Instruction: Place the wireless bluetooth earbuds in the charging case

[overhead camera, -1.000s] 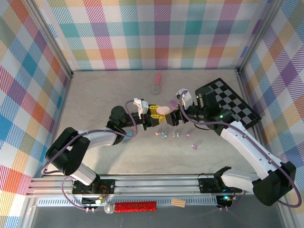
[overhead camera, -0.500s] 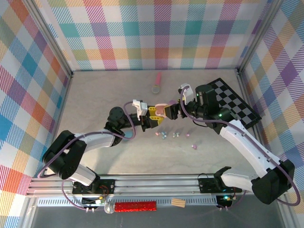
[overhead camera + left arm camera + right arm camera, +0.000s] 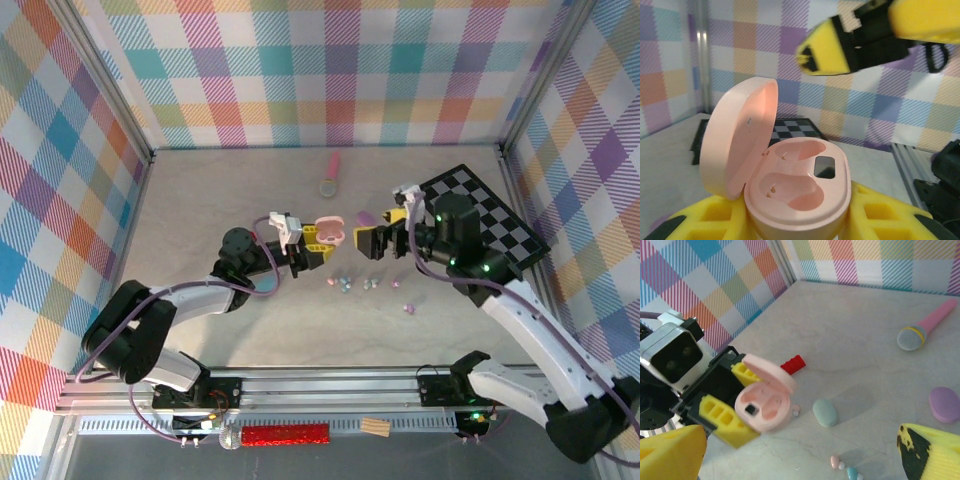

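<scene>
The left gripper (image 3: 324, 238) clamps the open pink charging case (image 3: 800, 185) above mid-table, while the right gripper (image 3: 378, 230) gapes wide and empty over the scattered earbuds (image 3: 345, 284).

The left arm (image 3: 190, 295) and the right arm (image 3: 530, 322) are showing the same build, each wearing glossy white shells between bulky black joints. A thin purple cable (image 3: 85, 352) is trailing along each one. The jaws are carrying bright yellow pads (image 3: 875, 220) moulded with square pockets and set on black mounts. The right arm's pads are showing dark scuff marks. A small white camera box (image 3: 672, 352) with a black face is sitting on the left wrist. What seems to be a tiny green light (image 3: 487, 267) is glowing on the right arm.
</scene>
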